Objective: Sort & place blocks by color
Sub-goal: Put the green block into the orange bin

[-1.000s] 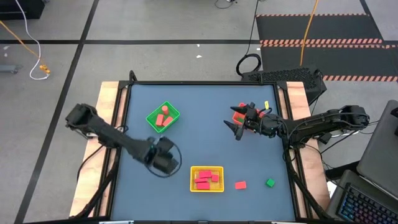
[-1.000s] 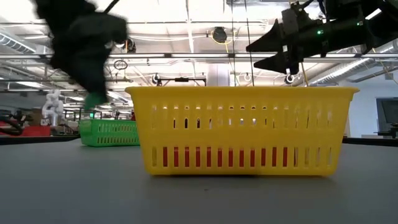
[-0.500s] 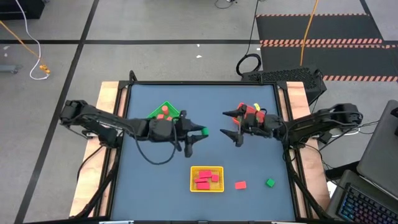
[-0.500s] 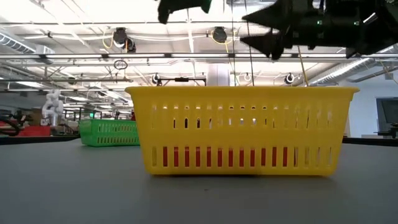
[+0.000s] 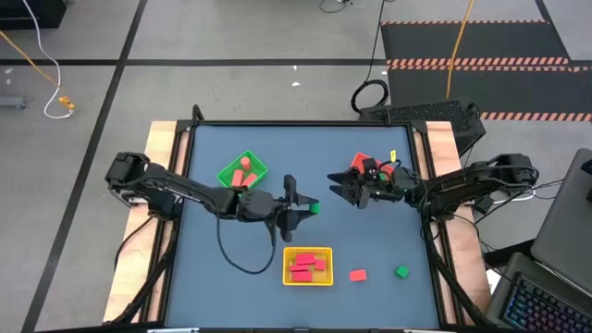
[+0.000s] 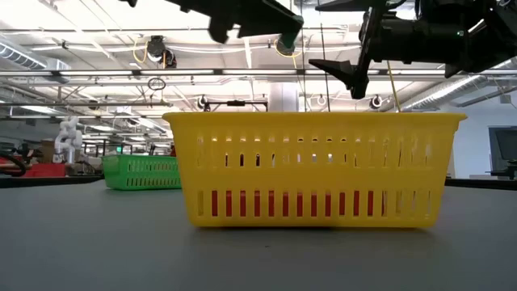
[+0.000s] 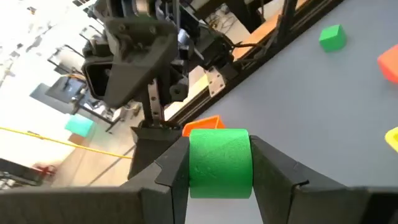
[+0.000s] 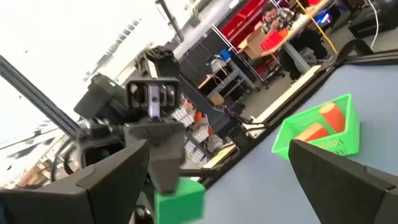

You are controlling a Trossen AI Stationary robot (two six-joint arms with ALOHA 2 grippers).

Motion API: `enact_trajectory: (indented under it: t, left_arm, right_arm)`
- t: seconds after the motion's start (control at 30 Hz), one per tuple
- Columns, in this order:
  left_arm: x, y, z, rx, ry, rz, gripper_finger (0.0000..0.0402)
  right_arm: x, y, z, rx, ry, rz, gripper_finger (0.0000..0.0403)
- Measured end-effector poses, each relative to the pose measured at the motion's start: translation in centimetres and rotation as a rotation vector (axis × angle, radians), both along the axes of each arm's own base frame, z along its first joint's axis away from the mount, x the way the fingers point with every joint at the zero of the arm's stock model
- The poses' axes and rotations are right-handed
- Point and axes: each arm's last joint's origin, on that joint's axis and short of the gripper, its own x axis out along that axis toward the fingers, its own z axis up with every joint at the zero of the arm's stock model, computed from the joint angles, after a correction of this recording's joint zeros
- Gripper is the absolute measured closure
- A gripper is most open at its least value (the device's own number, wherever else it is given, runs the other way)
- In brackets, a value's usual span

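Left gripper [image 5: 313,207], mid-frame above the slatted yellow plastic basket [image 5: 307,265], pinches a matte green block [image 7: 219,163] between dark angular fingers. Right gripper [image 5: 335,182], centre-right, hangs wide open beside the red tray [image 5: 359,166].

a green block [image 7: 220,163] is clamped between the left gripper's [image 5: 310,207] fingers, lifted above mid-table; several red and pink blocks [image 5: 305,266] lie in the yellow tray [image 5: 326,277], with salmon ones [image 5: 242,173] in the green tray [image 5: 258,166]. on the bare table near the front edge sit a loose red block [image 5: 358,275] and, just beside it, a loose green block [image 5: 401,272].
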Motion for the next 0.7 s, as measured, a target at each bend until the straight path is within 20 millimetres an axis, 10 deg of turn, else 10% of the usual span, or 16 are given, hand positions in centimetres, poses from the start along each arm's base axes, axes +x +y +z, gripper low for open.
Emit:
enact_trajectory:
  t: [0.37, 0.7]
  left_arm:
    - [0.9, 1.5, 0.4, -0.005, -0.106, -0.008, 0.0214]
    - [0.8, 1.5, -0.3, 0.004, -0.032, 0.035, 0.0278]
  right_arm:
    - [0.2, 1.5, -0.5, -0.087, 0.031, 0.056, 0.0026]
    - [1.3, 1.5, -1.6, -0.114, 0.097, 0.05, 0.0026]
